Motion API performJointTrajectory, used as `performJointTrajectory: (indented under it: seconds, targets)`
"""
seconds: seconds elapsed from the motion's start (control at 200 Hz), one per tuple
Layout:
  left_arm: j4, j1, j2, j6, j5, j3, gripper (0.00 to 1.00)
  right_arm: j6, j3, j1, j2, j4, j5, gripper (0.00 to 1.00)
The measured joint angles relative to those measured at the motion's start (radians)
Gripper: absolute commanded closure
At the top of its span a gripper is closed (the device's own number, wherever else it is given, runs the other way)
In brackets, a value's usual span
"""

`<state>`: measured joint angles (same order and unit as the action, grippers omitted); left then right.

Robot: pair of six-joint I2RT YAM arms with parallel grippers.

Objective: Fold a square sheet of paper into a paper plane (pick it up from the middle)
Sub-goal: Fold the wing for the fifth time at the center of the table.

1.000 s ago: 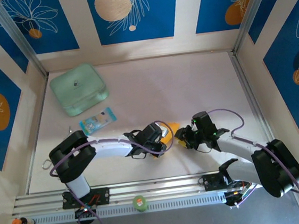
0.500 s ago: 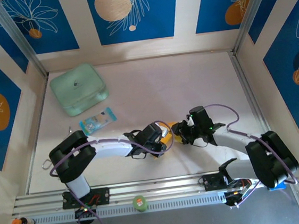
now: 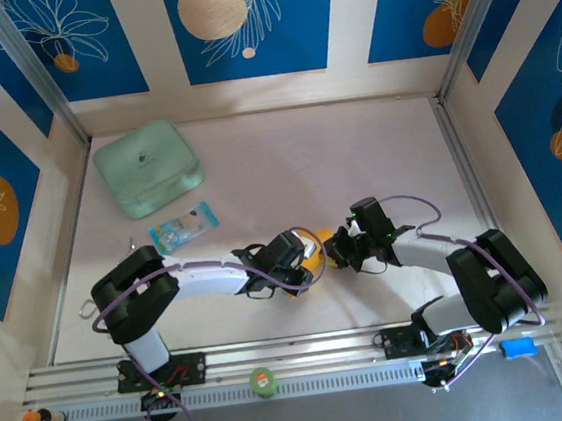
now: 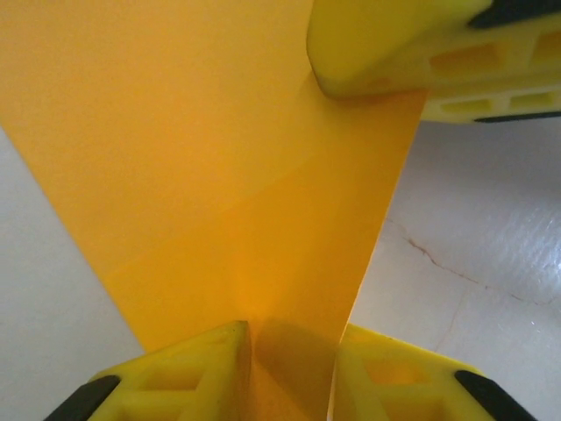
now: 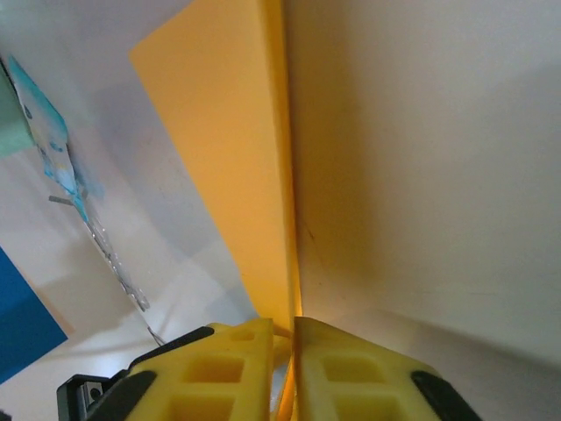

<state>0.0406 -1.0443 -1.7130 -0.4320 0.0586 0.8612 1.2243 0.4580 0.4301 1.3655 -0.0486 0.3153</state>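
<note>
Nearest us, toward the front of the table (image 3: pixel 356 162), the two arms reach in so their heads meet, and the square sheet of paper (image 4: pixel 219 158) is held between them, lifted off the surface. The left tool (image 4: pixel 289 338) has its yellow fingers part open around the lower part of the sheet, which runs up out of the gap with a faint diagonal crease across it. The right tool (image 5: pixel 283 329) has its fingers pressed together on the sheet's edge, where one layer appears to lie along another in a straight line. We judge the step in hand to be setting a fold. To do it well, we would make the left grip firm as the anchor and let the right pinch run along the fold line without tugging. The sheet should stay taut but not stretched, since thin paper like this could tear or skew. Farther back on the left lies a small blue-and-white packet (image 3: pixel 184 226), and beyond it a mint-green box (image 3: pixel 146 167), both well apart from the work.
</note>
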Motion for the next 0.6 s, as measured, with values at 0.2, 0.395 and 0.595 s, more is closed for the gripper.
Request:
performJointTrajectory:
  seconds: [0.2,0.395,0.595]
  targets:
    - [0.005,0.000,0.028,0.034,-0.020,0.000,0.72,0.014,0.000,0.000,0.000,-0.012,0.003,0.98]
    - [0.027,0.000,0.030,0.064,-0.027,0.001,0.75,0.027,-0.005,0.000,0.000,-0.033,0.003,0.99]
    - [0.049,-0.004,0.025,0.075,-0.027,0.006,0.74,0.035,-0.008,0.000,0.000,-0.043,0.004,1.00]
